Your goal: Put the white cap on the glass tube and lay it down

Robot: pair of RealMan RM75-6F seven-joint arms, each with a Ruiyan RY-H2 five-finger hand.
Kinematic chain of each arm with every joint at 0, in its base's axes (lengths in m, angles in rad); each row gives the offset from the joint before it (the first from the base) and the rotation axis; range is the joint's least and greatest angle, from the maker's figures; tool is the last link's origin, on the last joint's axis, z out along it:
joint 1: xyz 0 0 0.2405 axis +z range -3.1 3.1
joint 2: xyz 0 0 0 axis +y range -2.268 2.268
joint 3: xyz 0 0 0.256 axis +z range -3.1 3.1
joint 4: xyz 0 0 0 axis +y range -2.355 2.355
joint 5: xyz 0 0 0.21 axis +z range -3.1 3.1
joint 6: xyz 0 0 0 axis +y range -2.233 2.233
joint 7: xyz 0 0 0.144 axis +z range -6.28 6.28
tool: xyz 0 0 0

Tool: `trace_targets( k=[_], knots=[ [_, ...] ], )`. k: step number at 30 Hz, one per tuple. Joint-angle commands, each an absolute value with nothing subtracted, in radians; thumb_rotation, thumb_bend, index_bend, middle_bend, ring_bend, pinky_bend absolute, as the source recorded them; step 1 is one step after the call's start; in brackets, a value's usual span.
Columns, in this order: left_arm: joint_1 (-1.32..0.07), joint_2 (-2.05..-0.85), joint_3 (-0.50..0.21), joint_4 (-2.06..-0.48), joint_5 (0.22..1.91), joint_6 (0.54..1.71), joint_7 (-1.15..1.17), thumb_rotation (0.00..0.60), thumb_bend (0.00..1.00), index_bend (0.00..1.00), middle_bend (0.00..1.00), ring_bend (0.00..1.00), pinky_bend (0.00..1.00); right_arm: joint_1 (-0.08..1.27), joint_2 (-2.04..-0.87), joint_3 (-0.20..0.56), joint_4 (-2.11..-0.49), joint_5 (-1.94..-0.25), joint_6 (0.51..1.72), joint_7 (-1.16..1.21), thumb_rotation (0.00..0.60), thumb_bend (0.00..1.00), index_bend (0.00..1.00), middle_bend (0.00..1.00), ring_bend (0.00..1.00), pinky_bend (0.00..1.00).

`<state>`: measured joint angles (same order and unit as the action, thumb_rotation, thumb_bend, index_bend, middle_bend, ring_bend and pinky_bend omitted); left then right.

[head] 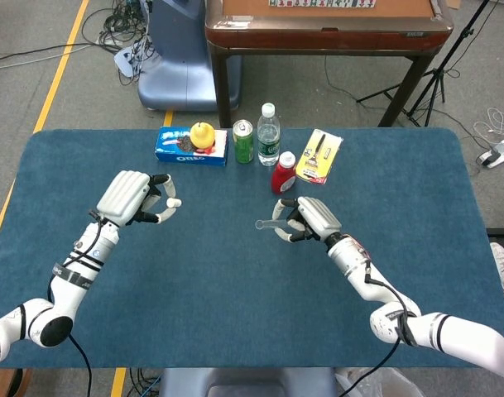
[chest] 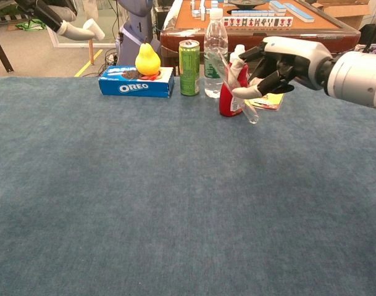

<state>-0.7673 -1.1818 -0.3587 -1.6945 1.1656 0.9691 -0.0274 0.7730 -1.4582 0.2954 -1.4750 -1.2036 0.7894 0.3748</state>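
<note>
Your surface (head: 235,281) is covered in blue cloth, with everything on it gathered along the far edge. From left to right you have a blue Oreo box (head: 191,145) with a yellow pear (head: 203,134) on top, a green can (head: 244,141), a clear water bottle (head: 269,134), a red sauce bottle (head: 284,174) slightly nearer you, and a yellow packet (head: 319,156) lying flat.

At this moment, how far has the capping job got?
Done: both pieces are lifted off the table. In hand: the right hand holds the glass tube, and the left hand pinches the white cap, with a clear gap between them. Left: cap the tube, then lay it down.
</note>
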Motion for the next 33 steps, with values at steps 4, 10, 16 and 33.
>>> trace_targets(
  k=[4,10,16,33],
  knots=[
    [-0.789,-1.188,-0.374,-1.742,1.182,0.988,-0.032,0.6,0.25,0.58,1.0,1.0,1.0,0.813,-1.505,0.318,-1.452,-1.158,0.772,0.338,0.6,0.47,0.87,1.0,1.0,1.0],
    [-0.813,-1.21,-0.369,-1.766,1.201,0.998,-0.002,0.6,0.25,0.58,1.0,1.0,1.0,0.831,-1.54,0.334,-1.437,-1.117,0.773,0.322,0.6,0.47,0.87,1.0,1.0,1.0],
    [-0.835,-1.233,-0.353,-1.768,1.203,0.999,0.048,0.6,0.25,0.58,1.0,1.0,1.0,0.834,-1.555,0.341,-1.437,-1.102,0.778,0.322,0.6,0.47,0.87,1.0,1.0,1.0],
    [-0.887,-1.286,-0.339,-1.773,1.166,0.987,0.113,0.6,0.25,0.58,1.0,1.0,1.0,0.847,-1.585,0.353,-1.445,-1.081,0.786,0.312,0.6,0.47,0.87,1.0,1.0,1.0]
  ],
)
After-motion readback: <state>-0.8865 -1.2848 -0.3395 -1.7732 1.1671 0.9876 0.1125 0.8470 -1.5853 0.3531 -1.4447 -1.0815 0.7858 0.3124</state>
